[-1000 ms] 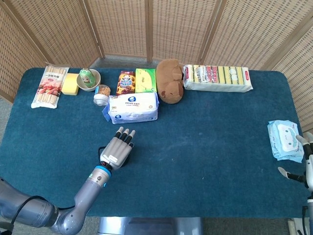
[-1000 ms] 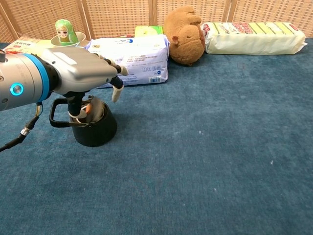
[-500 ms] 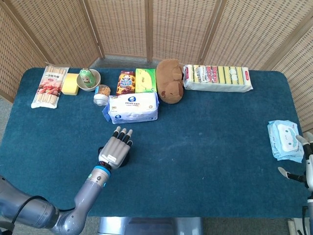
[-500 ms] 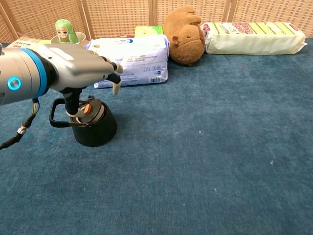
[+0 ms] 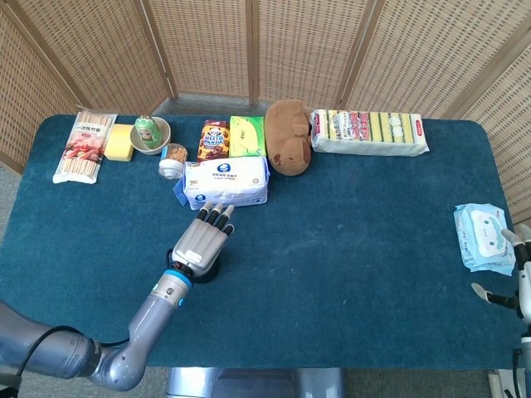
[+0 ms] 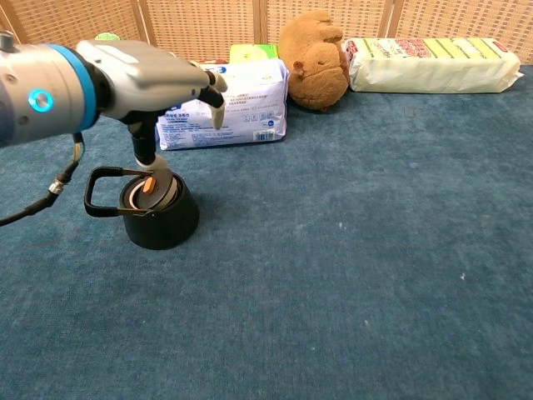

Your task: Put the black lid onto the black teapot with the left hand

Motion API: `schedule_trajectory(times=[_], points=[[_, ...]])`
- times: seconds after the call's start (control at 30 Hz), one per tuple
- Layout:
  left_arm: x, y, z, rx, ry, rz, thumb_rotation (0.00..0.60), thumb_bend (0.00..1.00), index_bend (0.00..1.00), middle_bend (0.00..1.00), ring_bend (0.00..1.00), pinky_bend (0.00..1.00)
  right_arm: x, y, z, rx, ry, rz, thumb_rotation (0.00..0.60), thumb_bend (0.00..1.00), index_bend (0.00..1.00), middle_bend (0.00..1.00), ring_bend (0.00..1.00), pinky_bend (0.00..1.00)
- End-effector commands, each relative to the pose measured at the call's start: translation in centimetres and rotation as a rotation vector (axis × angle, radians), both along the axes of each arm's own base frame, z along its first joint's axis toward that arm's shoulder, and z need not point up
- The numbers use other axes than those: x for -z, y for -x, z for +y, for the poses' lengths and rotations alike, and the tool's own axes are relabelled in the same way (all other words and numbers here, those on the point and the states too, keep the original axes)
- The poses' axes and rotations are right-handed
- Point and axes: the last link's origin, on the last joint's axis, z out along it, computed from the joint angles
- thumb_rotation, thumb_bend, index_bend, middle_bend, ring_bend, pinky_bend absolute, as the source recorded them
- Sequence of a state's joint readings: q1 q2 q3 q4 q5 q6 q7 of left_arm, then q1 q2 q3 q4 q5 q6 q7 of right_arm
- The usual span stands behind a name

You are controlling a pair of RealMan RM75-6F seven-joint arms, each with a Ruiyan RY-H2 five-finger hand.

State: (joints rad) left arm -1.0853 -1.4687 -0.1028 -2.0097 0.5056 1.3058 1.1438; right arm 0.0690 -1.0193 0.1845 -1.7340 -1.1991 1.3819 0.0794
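Observation:
The black teapot [image 6: 162, 222] stands on the blue cloth at the left, its loop handle pointing left. The lid [image 6: 150, 191], with an orange knob, sits slightly tilted in the teapot's mouth. My left hand [image 6: 158, 77] hovers above it with fingers stretched out, and one digit hangs down to just above the knob. In the head view the left hand [image 5: 204, 241] covers most of the teapot [image 5: 207, 273]. My right hand [image 5: 516, 269] rests at the table's right edge, fingers apart and holding nothing.
A white tissue pack [image 6: 225, 108] lies just behind the teapot, with a brown plush bear [image 6: 312, 58] and a long yellow package [image 6: 433, 65] beyond. Wet wipes [image 5: 483, 238] lie near the right hand. A bowl with a green doll [image 5: 150, 133] stands at the back left.
The left hand has lifted off the teapot and shifted toward the tissue pack. The lid stays in the teapot's mouth. The right hand has not moved.

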Motion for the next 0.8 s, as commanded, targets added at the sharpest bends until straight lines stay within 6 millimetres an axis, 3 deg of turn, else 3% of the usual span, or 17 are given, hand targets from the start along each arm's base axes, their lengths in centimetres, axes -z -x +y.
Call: schedule_trajectory(times=[0.03,0.53,0.8], points=[[0.6,0.0,0.4,-0.005,0.003,0.007,0.6,0.26,0.23,0.0,0.0,0.05,0.0,0.0,0.0,0.001,0.001,-0.001,0.6,0.06,0.13,0.01,0.0,0.0],[2.4,0.2,1.2,-0.002,0.001,0.029,0.6,0.25,0.24,0.0,0.0,0.05,0.0,0.0,0.0,0.002,-0.001,-0.002,0.6,0.06,0.13,0.01,0.0,0.0],[2.1,0.5,0.9,-0.008,0.0,0.034,0.6,0.25,0.23,0.0,0.0,0.05,0.0,0.0,0.0,0.001,-0.004,-0.003,0.6,0.06,0.13,0.01,0.0,0.0]])
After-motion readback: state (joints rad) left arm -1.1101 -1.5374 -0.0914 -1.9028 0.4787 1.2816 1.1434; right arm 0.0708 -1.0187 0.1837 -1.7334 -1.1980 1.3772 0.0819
